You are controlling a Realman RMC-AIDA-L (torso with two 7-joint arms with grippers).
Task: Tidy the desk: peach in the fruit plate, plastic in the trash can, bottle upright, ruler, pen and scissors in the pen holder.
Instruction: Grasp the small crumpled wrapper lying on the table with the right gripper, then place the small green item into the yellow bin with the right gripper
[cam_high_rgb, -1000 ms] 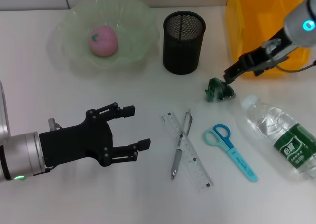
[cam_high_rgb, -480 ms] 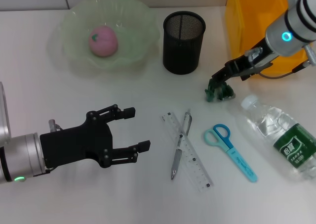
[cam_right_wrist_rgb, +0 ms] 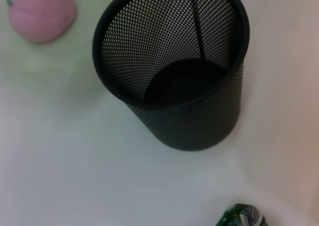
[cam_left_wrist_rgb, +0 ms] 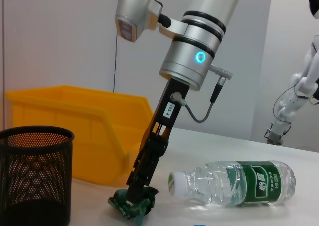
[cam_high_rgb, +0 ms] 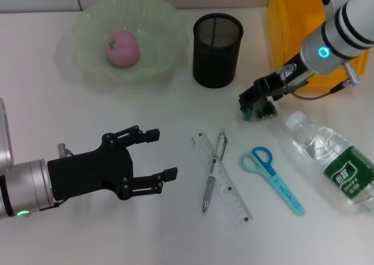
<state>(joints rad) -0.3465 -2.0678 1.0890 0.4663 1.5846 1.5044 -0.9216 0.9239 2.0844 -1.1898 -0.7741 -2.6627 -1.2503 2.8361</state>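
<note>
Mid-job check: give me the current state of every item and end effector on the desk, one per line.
Pink round peach: inside pale green scalloped fruit plate.
Black mesh pen holder: upright, empty.
Crumpled green plastic: on desk, right end effector down on it.
Clear water bottle: lying on its side, capped.
Clear ruler, silver pen: flat, crossed.
Blue scissors: flat, closed.
Yellow trash can: upright.
Left end effector: open, holding nothing.
</note>
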